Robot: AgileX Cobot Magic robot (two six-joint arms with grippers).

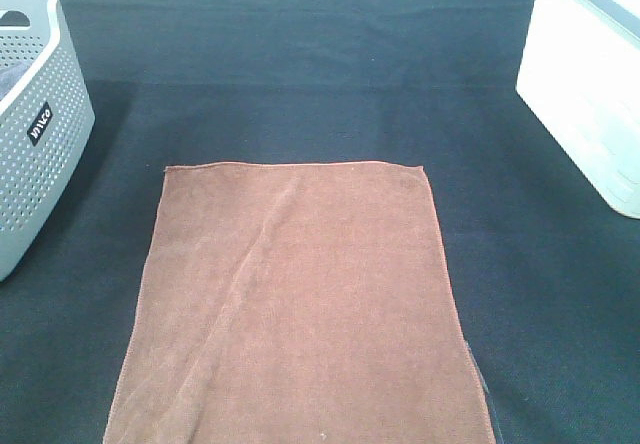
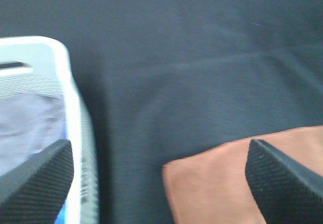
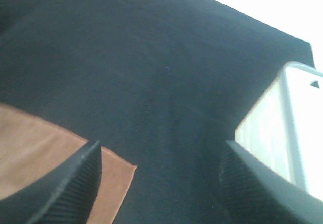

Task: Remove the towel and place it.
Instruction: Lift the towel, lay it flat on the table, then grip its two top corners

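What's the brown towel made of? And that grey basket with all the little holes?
The towel looks like soft microfibre cloth. It is matte and slightly fuzzy, with a stitched hem and gentle creases. The basket looks like moulded plastic, pale grey and smooth. Its wall has even rows of small holes, and its rim is thick and rounded. Looks alone can't make either one certain.

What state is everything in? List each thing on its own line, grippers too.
towel: spread flat on the black cloth, one slight crease, not held.
grey basket: upright, pale fabric inside.
white bin: upright, contents not visible.
left gripper: open, empty.
right gripper: open, empty.
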